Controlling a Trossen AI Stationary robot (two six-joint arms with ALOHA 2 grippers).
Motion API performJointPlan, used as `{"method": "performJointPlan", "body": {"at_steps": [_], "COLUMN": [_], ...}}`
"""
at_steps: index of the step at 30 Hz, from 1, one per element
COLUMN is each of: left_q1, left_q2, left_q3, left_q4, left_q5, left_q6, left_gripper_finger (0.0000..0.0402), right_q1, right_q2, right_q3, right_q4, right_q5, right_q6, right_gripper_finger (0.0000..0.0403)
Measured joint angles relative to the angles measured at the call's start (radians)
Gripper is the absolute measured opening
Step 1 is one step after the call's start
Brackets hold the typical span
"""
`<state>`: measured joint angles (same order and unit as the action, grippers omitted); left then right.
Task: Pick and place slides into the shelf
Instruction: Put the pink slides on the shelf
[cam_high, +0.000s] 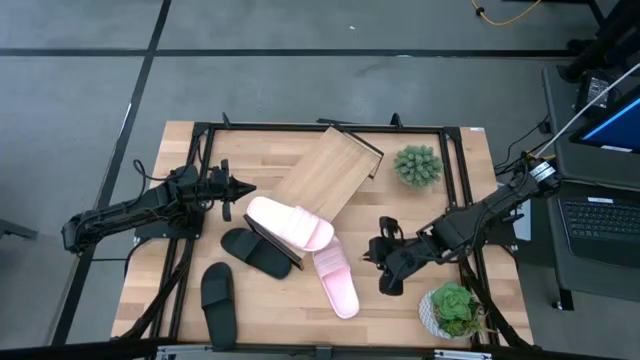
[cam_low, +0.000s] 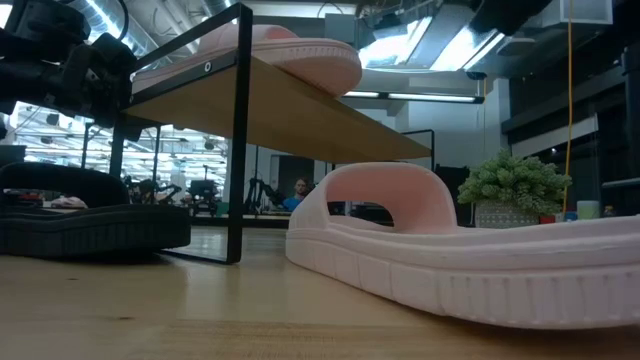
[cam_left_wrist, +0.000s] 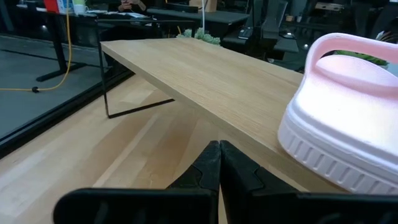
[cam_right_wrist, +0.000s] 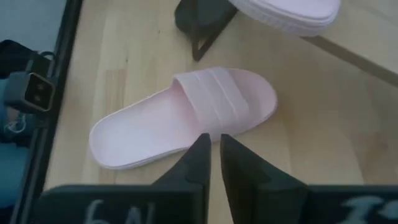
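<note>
One pale pink slide (cam_high: 290, 224) lay on the near end of the slanted shelf (cam_high: 330, 170). The second pink slide (cam_high: 337, 281) lay on the bench (cam_high: 180, 300) just near-right of the shelf. One black slide (cam_high: 256, 252) sat partly under the shelf's near edge; the other black slide (cam_high: 218, 299) lay apart at the near left.

Right claw (cam_high: 377, 253) hovered just right of the second pink slide, fingers narrowed to a slim gap, holding nothing. Left claw (cam_high: 243, 187) sat pinched shut and empty, left of the shelf, near the shelved slide.

Risks, as judged: with fingers this narrow, the right claw could not straddle the strap or sidewall; a descent as it stood would push the slide along the bench. The shelved slide sat at the near end, so a knock to the shelf might slide it off.

Hidden: the first black slide's far part under the shelf; the shelf's black frame, mostly covered from above.
</note>
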<state>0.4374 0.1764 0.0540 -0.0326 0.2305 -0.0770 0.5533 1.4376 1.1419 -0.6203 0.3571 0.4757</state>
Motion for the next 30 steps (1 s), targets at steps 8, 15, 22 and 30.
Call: {"method": "performJointPlan", "body": {"at_steps": [8,15,22,30], "left_q1": [0.000,0.000,0.000,0.000], "left_q2": [0.000,0.000,0.000,0.000], "left_q3": [0.000,0.000,0.000,0.000], "left_q4": [-0.001,-0.001,-0.001,-0.002], "left_q5": [0.007,0.007,0.007,0.007], "left_q6": [-0.001,-0.027,-0.027,-0.030], "left_gripper_finger": [0.0000,0.0000,0.0000,0.0000], "right_q1": [0.025,0.014,0.005,0.005], "right_q2": [0.005,0.006,0.022,0.123], "right_q3": [-0.143,-0.274,-0.303,-0.303], "right_q4": [0.170,0.355,0.445,0.511], "right_q5": [0.042,0.042,0.045,0.045], "right_q6": [0.017,-0.042,-0.179,-0.253], "right_gripper_finger": [0.0020,0.0060,0.0100,0.0169]}}
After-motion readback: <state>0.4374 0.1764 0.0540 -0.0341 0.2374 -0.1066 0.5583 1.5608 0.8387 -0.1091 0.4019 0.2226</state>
